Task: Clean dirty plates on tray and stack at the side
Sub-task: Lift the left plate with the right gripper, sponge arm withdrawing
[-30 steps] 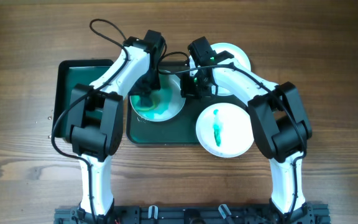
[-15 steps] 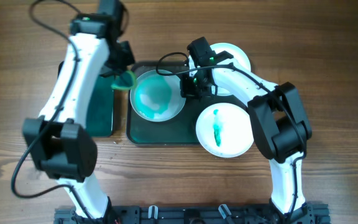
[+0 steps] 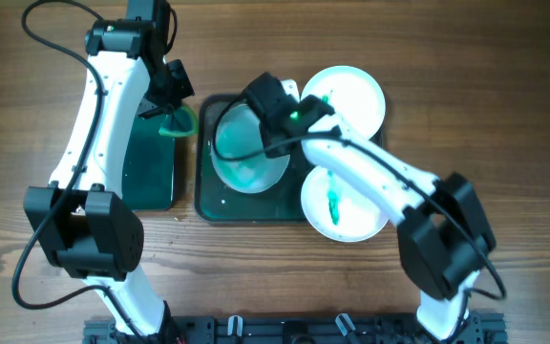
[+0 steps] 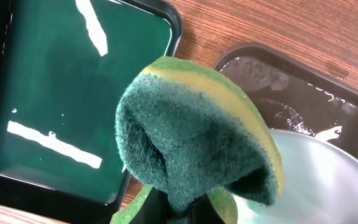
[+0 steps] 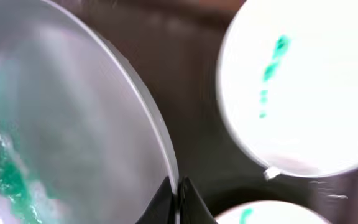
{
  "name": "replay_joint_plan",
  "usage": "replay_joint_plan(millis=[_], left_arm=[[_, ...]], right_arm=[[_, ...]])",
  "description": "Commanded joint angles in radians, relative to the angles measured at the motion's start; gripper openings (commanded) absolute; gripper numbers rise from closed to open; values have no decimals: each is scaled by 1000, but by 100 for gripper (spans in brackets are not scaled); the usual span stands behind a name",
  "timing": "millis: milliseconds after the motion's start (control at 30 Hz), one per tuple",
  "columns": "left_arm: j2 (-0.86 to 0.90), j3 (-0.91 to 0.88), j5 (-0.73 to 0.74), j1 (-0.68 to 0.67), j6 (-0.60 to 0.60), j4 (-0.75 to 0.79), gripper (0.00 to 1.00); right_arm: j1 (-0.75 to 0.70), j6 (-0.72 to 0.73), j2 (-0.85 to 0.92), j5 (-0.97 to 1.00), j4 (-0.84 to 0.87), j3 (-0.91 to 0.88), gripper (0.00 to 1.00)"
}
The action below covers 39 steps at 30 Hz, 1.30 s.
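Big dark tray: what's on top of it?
Three white plates: a teal-smeared plate pinched by the right gripper, and two streaked plates. The right arm hides the tray's middle.

Overhead: bright, even, diffuse light; shadows faint, sharp except the blurred right arm. Left wrist: sponge close-up crisp, bg a bit soft, white glare streaks on small green tray. Right wrist: heavy blur overall; wet plate smeary w/ grey sheen, upper-right plate blown out to near-white.

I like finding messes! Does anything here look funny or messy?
Yes: the left plate on the tray is smeared teal across its face, not one streak, and the right gripper pinches its rim.
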Motion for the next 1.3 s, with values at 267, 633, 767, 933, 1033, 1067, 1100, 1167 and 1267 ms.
replay_joint_plan(millis=[267,633,767,933,1033,1067,1100,1167,1267], left_arm=[[-7,14,8,1,15,-1,4],[-7,14,8,1,15,0,4],[-7,14,8,1,15,-1,4],[-7,14,8,1,15,-1,4],[-7,14,9,1,15,-1,4],[-7,14,9,1,15,-1,4],[-7,14,9,1,15,-1,4],[-7,14,9,1,14,-1,4],[-7,14,16,1,12,-1,4]], right_arm=[[137,-88,-117,687,-35,6,4],[250,-118,-126,1170,-30,6,4],[273,-142,-126,1176,-24,6,4],[275,-141,-126,1176,-23,6,4],[274,-137,-126,1171,-19,6,4],[273,-138,-126,1155,-18,6,4],[271,-138,-126,1130,-18,6,4],[264,-138,-126,1063,-19,6,4],[233,-138,-126,840,-28,6,4]])
